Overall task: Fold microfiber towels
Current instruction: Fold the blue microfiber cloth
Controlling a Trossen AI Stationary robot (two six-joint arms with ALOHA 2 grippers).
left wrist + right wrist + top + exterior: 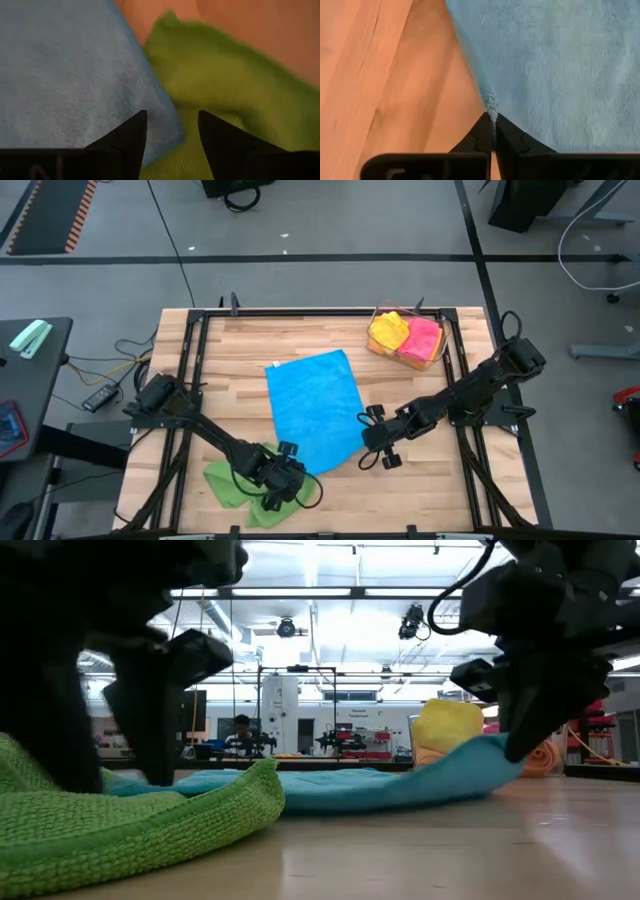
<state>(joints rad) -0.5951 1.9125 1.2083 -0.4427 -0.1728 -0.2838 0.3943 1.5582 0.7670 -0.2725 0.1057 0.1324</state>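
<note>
The left gripper (285,480) is positioned at the near edge of the table (420,490), at the near corner of the blue towel (315,410) where that corner meets the green towel (230,482). In the left wrist view its fingers (127,142) are spread apart with a gap between them; the blue towel's corner (65,75) lies in front of the gap, overlapping the green towel (225,85). No cloth is clamped between the fingers.

The green towel lies bunched at the near left of the table, partly under the left gripper. In the low view it forms a thick ridge (150,820) in the foreground, with the left gripper (150,690) above it.

The blue towel lies spread flat at the centre of the table, turned at a slight angle to the table edges. In the low view (400,785) its right edge is raised off the surface.

The right gripper (372,442) is at the right edge of the blue towel. In the right wrist view its fingers (480,135) are pressed together, pinching the towel's edge (555,65) between the tips. In the low view the right gripper (540,690) holds that edge lifted.

At the far right of the table, a clear bin (385,352) contains a yellow towel (387,330) and a pink towel (423,338), side by side.
</note>
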